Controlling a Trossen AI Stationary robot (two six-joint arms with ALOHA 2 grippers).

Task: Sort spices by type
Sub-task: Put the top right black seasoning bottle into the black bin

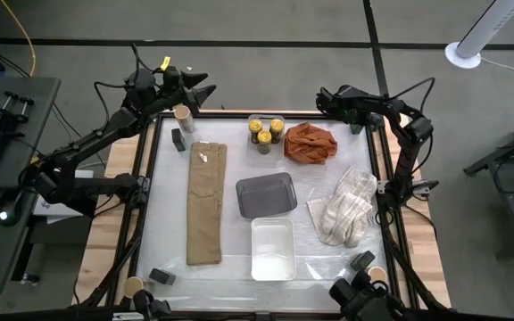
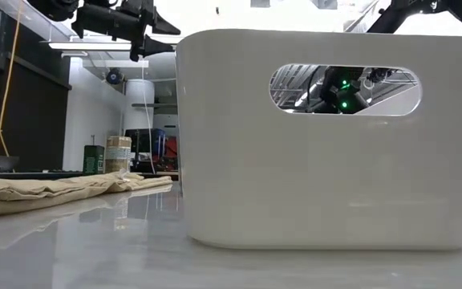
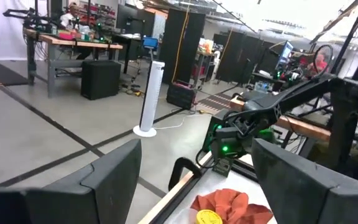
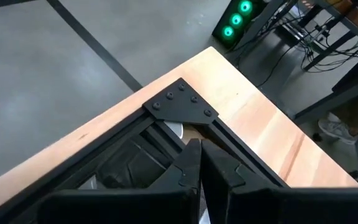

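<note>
Left tool [image 1: 205, 90] is hovering open over the worktop's [image 1: 230, 276] far-left edge; right tool [image 1: 324, 96], closed, is moving above the far-right corner.

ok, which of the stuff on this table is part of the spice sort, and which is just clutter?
Part of the job:
- yellow-lidded jars, three clustered together
- tan-topped tubs, scattered
- dark tins, scattered
- grey tray, to sort into
- white tray, to sort into

Just lying about:
- tan cloth
- orange cloth
- white cloth

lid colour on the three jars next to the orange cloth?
Yellow lids on the jars, clearest in the high view.
</note>
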